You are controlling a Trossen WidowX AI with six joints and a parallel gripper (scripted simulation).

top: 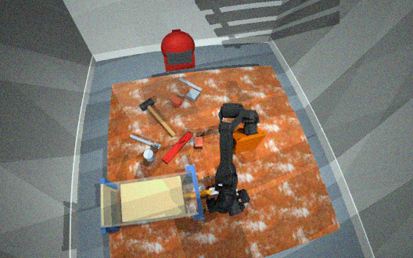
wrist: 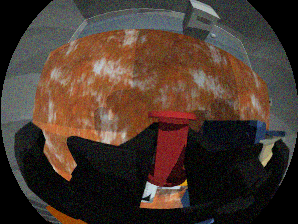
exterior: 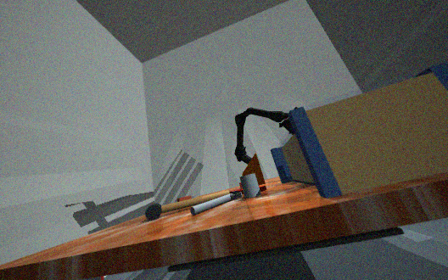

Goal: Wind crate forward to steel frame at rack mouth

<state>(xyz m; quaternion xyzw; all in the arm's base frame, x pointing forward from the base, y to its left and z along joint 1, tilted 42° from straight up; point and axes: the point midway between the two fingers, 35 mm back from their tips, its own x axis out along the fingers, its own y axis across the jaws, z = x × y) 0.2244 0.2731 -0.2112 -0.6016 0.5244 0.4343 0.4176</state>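
The tan crate (top: pixel 146 197) (exterior: pixel 382 136) sits flat inside the clear-panelled cubby, its front close behind the blue steel frame (top: pixel 194 184) (exterior: pixel 311 153) at the mouth. I cannot tell if they touch. An orange strap (top: pixel 192 194) runs out to the winch (top: pixel 213 191), mostly hidden under my arm. My gripper (top: pixel 224 196) (wrist: pixel 168 127) hangs over the winch, just outside the frame. It is shut on the upright red grip of the winch handle (wrist: pixel 169 149).
A hammer (top: pixel 158 115) (exterior: pixel 187 205), a red flat bar (top: pixel 177 147), a grey rod (top: pixel 145 141) (exterior: pixel 212 204), a grey cylinder (top: pixel 149 155) (exterior: pixel 249 185) and small red blocks (top: pixel 199 142) lie behind the cubby. The orange arm base (top: pixel 248 141) stands to the right. A red tank (top: pixel 177 50) is beyond the bench.
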